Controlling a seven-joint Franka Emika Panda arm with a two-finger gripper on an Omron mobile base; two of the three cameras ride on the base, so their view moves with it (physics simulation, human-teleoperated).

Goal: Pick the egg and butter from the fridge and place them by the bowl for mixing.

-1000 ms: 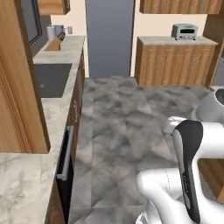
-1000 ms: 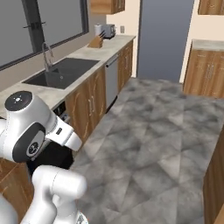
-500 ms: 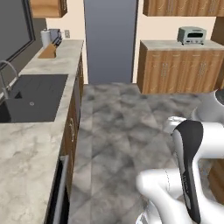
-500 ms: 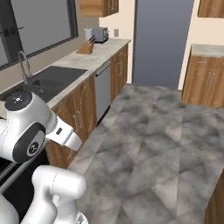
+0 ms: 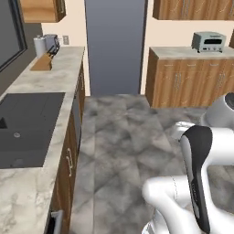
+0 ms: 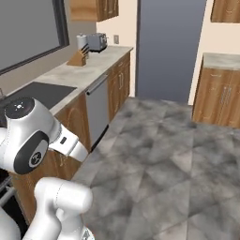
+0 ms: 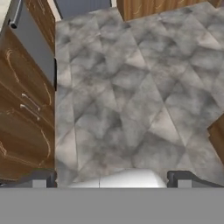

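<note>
Tool [image 7: 112, 178]: nearest item, seen in the hand view. Tips set wide apart, nothing between them; it points down at the grey stone floor [image 7: 131, 87].

Arm [image 5: 199, 176]: folded low over the base, not reaching for anything.

Left worktop [image 5: 34, 194]: marble, running along the left wall. Dark sink [image 5: 25, 125] sunk into its near half. Dishwasher [image 6: 97, 110] under its front edge, past the sink.

Far end of left worktop: knife block [image 5: 42, 62] near the back corner, with a toaster [image 5: 52, 42] and a white roll [image 5: 40, 45] behind it against the wall.

Right worktop [image 5: 183, 52]: marble over wooden cabinets, a toaster oven [image 5: 209, 41] near its back edge.

Room door: tall, grey, at the far end of the floor between the two worktops. Door closed.

Status: nothing fetched. The fridge is unopened. All steps appear to remain: approach, open, lift out both items, carry them to the mixing spot.
</note>
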